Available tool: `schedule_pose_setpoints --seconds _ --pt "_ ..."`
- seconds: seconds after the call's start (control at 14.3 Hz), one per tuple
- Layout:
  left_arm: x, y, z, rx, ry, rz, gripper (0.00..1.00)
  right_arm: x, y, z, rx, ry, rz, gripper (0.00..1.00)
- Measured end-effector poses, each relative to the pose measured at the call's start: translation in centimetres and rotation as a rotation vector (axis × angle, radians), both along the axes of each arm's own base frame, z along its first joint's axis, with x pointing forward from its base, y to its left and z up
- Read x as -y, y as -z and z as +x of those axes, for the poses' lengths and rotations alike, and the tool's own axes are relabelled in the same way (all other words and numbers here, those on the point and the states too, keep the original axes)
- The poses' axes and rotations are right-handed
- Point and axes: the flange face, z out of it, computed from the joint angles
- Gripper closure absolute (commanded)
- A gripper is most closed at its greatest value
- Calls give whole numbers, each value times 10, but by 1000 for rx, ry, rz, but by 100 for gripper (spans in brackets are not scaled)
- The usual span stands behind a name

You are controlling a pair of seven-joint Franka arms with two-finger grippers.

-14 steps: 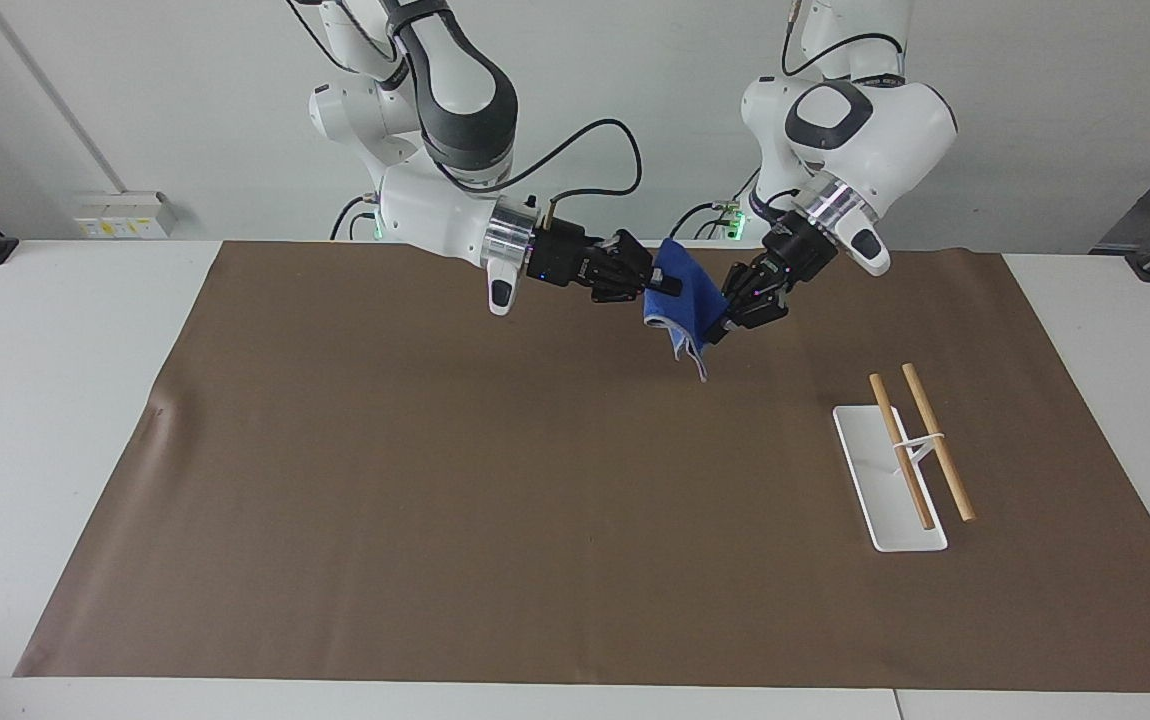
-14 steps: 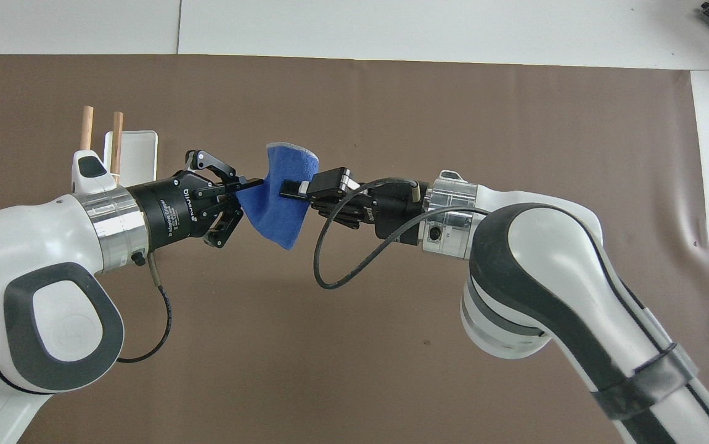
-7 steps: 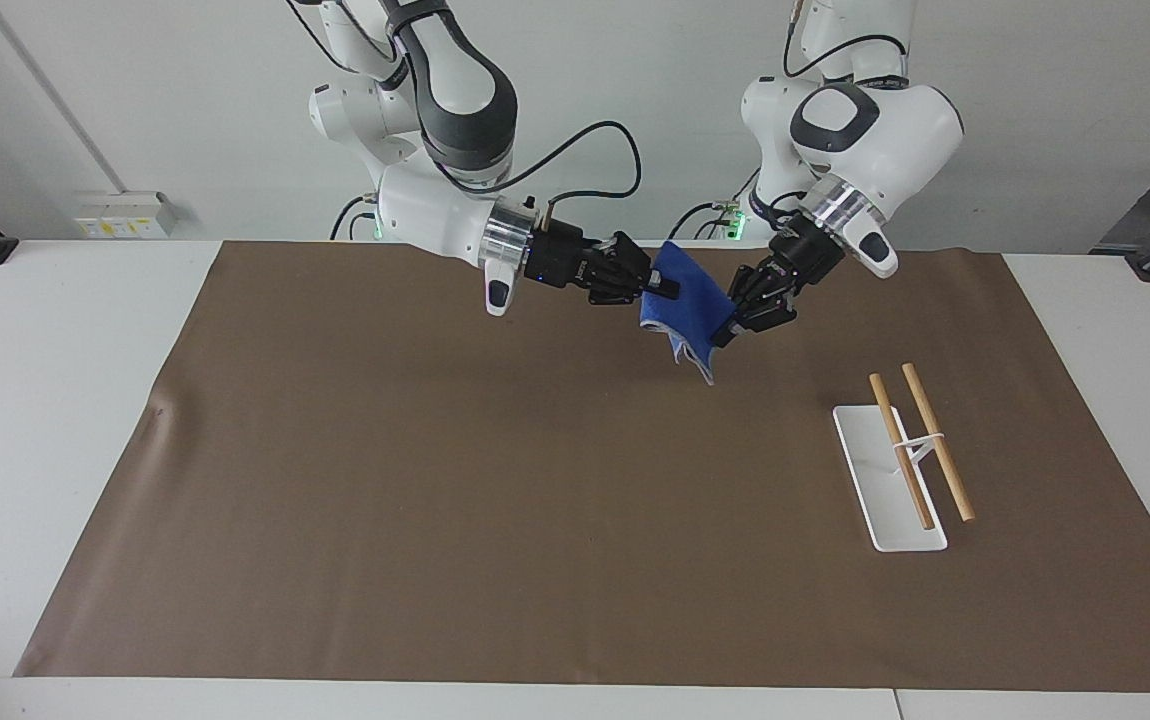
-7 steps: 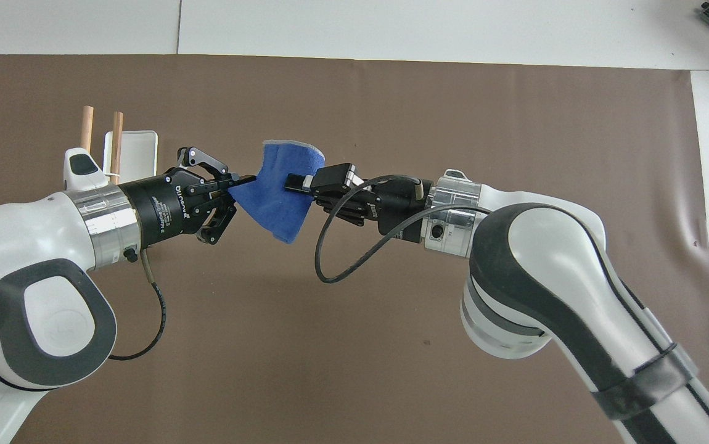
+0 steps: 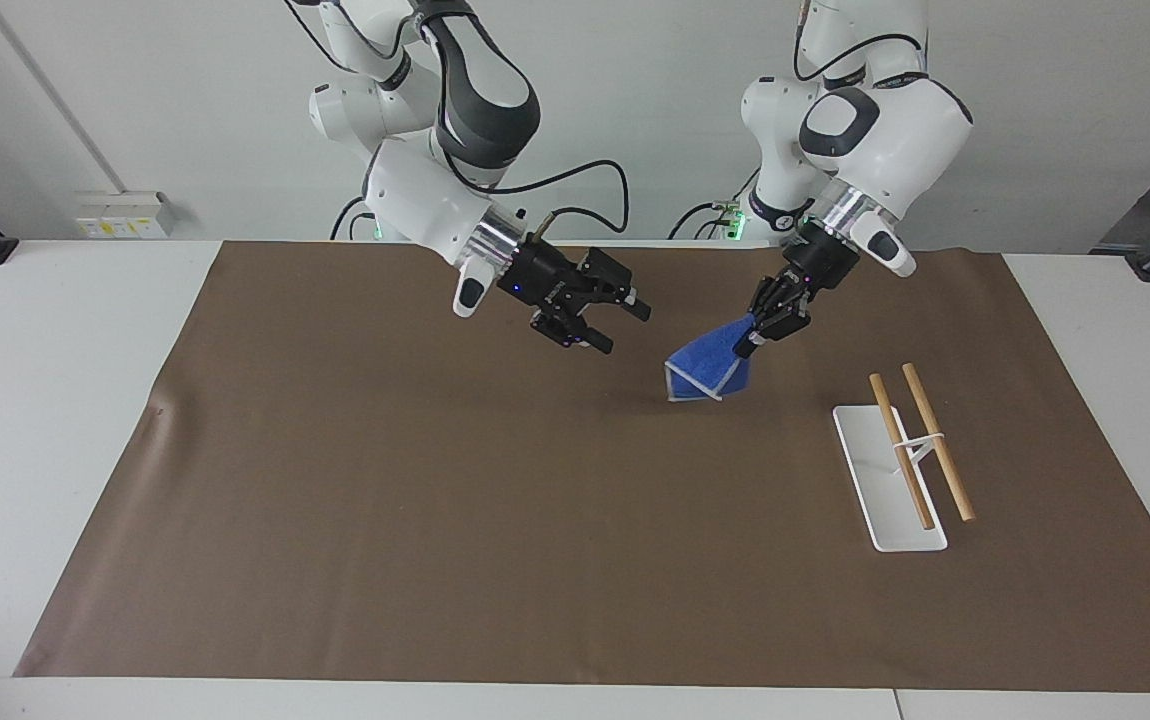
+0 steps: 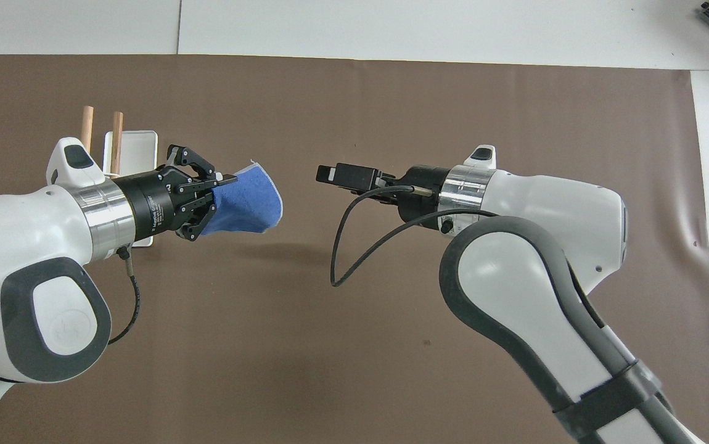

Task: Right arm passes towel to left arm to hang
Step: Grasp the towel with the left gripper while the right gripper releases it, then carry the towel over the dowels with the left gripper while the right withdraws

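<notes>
fuzzy cloth, matt paper, glossy plastic
the towel [image 5: 706, 366] looks fleecy; brown table cover [image 5: 495, 520] matt; rack rods [image 5: 920, 450] bare wood.

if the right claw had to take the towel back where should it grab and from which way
Judging by its pose, the free hanging corner of the towel, approached from below the left claw, which pinches the upper corner. The right claw is open over the mat.

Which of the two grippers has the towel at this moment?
The left gripper, over the mat near the rack, pinches the blue towel; the right gripper is open, holding nothing.
</notes>
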Motion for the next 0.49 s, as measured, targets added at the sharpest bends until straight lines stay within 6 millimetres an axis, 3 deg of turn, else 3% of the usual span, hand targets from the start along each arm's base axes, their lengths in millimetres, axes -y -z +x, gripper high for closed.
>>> schedule_pose_setpoints --seconds 0.14,0.49 --pt "-8 5 5 13 12 62 100 22 6 12 68 -45 -167 0" --pt "-59 21 32 -11 -81 99 100 89 13 38 110 -76 -515 0"
